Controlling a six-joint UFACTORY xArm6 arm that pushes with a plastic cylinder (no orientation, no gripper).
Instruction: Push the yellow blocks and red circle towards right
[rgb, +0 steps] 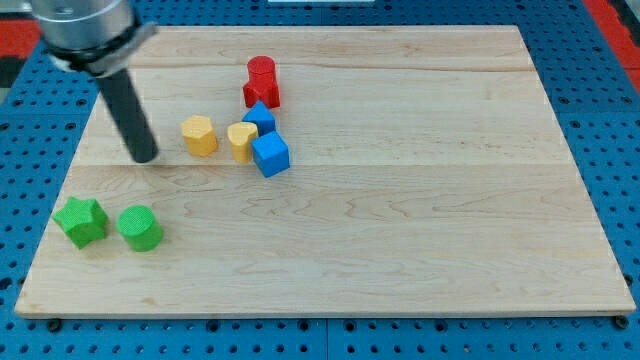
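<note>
A yellow hexagon block (199, 135) sits left of centre on the wooden board (420, 220). A yellow heart block (241, 141) lies just right of it, touching the blue blocks. Two red blocks stand together above them: a red circle (261, 71) at the top and a second red block (260, 93) below it, shape unclear. My tip (145, 156) rests on the board left of the yellow hexagon, a short gap apart from it.
A blue cube (270, 154) and a smaller blue block (260, 117) sit right of the yellow heart. A green star (80, 221) and a green circle (140, 228) lie at the view's lower left. Blue pegboard surrounds the board.
</note>
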